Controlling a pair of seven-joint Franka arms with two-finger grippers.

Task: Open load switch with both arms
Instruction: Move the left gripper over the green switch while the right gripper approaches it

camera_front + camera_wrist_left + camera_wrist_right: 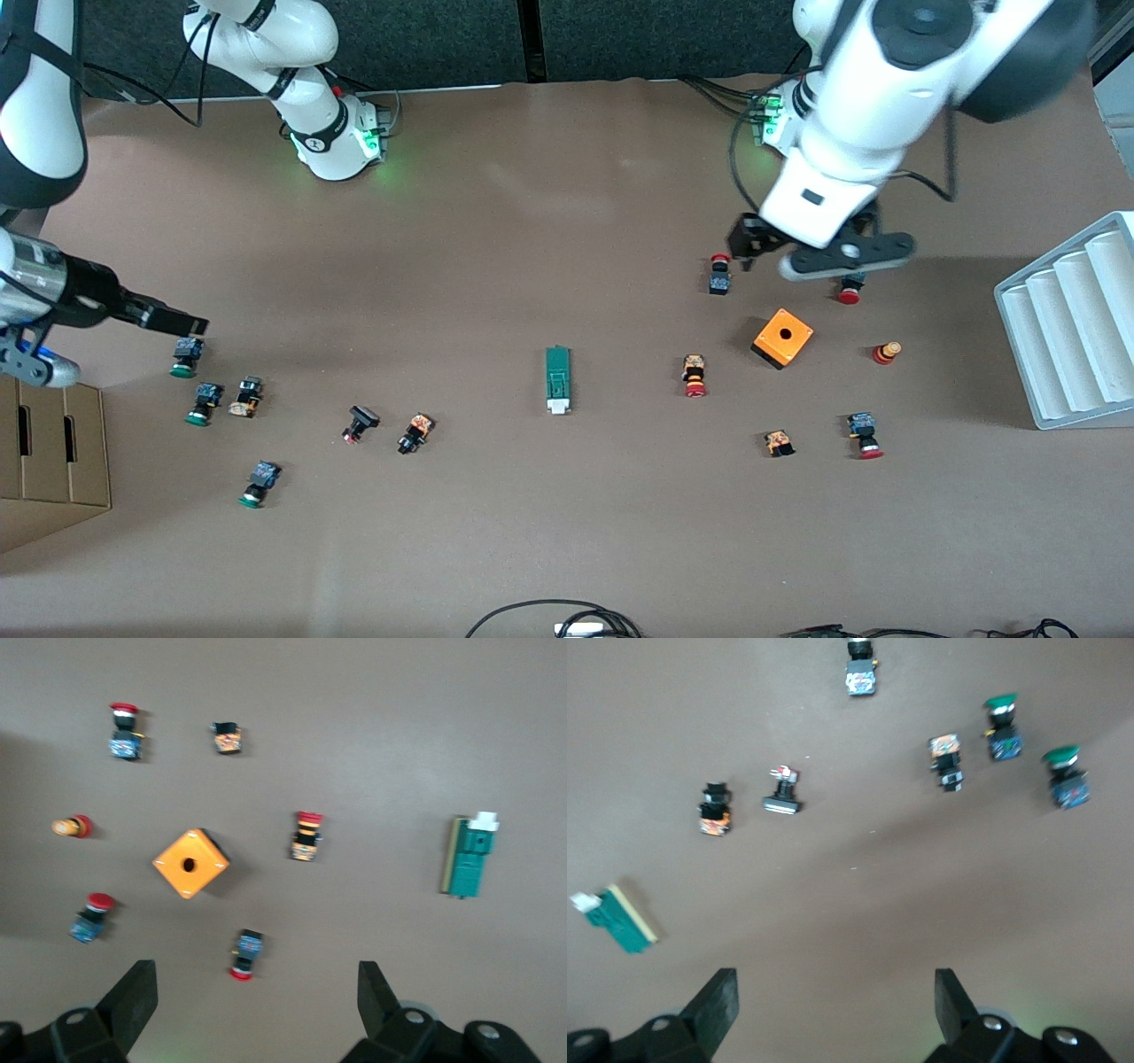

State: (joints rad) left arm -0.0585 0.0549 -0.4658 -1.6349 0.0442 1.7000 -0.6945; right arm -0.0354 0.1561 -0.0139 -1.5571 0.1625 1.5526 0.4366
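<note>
The load switch (557,379), a narrow dark-green bar with a white end piece, lies flat near the table's middle. It also shows in the left wrist view (469,858) and the right wrist view (618,920). My left gripper (824,257) hangs open (257,979) in the air, over a red-capped button (245,954) beside the orange cube (782,338). My right gripper (177,317) is open too (835,985), over bare table by the green-capped buttons (185,356) at the right arm's end. Neither gripper holds or touches anything.
Small push buttons are scattered on both sides of the switch, such as one (695,375) toward the left arm's end and one (415,432) toward the right arm's. A white ridged rack (1072,319) and a cardboard box (53,461) stand at the table's two ends.
</note>
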